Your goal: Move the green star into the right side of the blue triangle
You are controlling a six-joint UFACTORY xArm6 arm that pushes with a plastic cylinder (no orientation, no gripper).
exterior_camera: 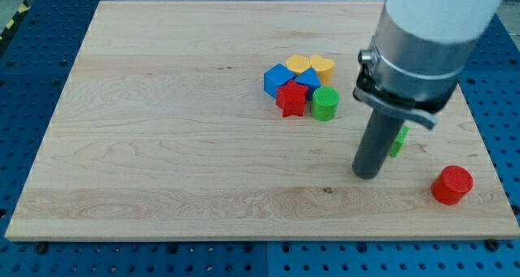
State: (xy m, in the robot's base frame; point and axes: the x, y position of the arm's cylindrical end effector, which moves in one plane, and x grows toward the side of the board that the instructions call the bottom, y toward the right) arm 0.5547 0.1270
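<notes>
The green star (397,140) lies right of centre, mostly hidden behind my rod; only a green sliver shows at the rod's right. My tip (366,175) rests on the board just left of and below the star. The blue triangle (309,80) sits in a cluster above centre, between a blue cube (277,79) on its left, a red star (292,99) below it, and a green cylinder (325,104) at its lower right. The star is well to the right of and below the triangle.
A yellow hexagon-like block (297,63) and a yellow heart (322,66) sit at the top of the cluster. A red cylinder (452,185) stands near the board's lower right corner. The wooden board (162,147) ends close to the view's right.
</notes>
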